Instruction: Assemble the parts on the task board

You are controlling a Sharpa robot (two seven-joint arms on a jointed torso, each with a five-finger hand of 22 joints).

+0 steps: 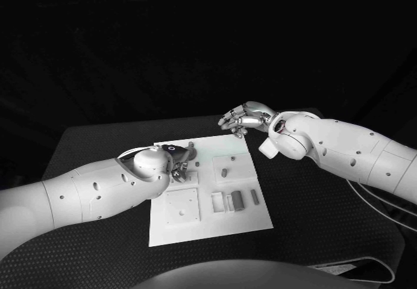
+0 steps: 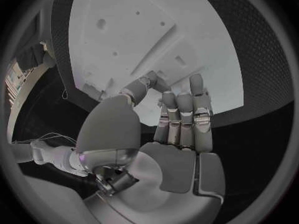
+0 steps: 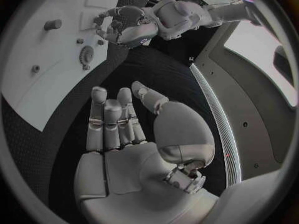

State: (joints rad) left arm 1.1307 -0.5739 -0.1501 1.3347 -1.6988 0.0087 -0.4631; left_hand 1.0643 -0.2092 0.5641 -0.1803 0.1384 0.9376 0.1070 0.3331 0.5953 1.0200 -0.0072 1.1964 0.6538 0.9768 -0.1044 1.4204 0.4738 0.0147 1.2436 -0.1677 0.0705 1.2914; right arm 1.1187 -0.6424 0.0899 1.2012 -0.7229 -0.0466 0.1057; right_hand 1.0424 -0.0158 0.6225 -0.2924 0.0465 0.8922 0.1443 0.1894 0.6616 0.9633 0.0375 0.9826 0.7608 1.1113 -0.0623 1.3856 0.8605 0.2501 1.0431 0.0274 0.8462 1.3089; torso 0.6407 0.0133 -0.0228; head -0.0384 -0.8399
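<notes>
The white task board (image 1: 205, 224) lies in the middle of the black table. Several small grey parts lie on its right half: a block (image 1: 234, 200), a slim bar (image 1: 255, 195) and a short piece (image 1: 224, 173). My left hand (image 1: 178, 161) hovers over the board's far-left area; in the left wrist view its fingers (image 2: 185, 115) are stretched out side by side over the board (image 2: 149, 30) and hold nothing. My right hand (image 1: 247, 117) hangs beyond the board's far right corner, over the table. Its fingers (image 3: 112, 122) are spread and empty.
A square plate (image 1: 182, 206) with holes sits on the board's near left. In the right wrist view a peg (image 3: 53, 24) and a round piece (image 3: 87, 55) stand on the board (image 3: 37, 89), with my left hand (image 3: 124, 25) beyond them. Black table (image 1: 330, 211) surrounds the board.
</notes>
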